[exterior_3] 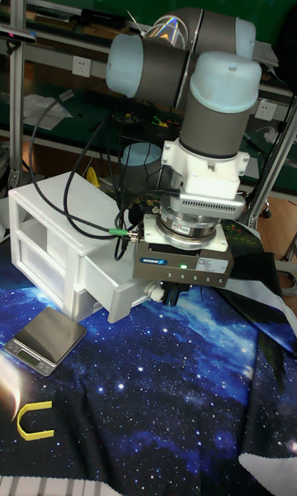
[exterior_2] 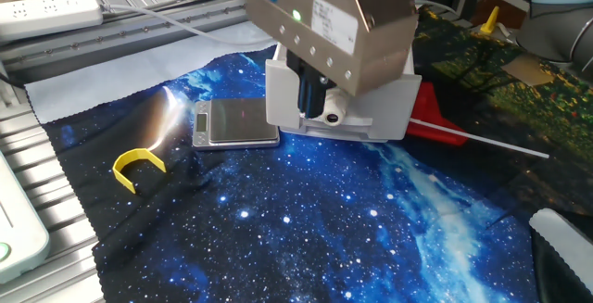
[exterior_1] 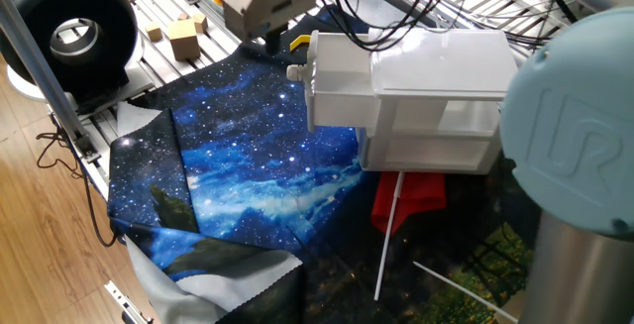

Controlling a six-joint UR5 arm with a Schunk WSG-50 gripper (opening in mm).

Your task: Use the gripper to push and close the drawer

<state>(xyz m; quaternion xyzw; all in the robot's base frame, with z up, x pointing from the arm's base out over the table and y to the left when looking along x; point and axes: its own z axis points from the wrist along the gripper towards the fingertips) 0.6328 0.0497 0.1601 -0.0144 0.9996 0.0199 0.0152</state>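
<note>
In front of the white cabinet the gripper hung low, its dark fingers pointing down just ahead of the drawer and its round knob. The drawer stood pulled out from the cabinet frame, over the starry blue cloth. Whether a fingertip touched the knob was hard to say; the boxy head hid it. I could not tell if the fingers were parted or together. A small scale sat beside the drawer, with a yellow curved piece further off.
</note>
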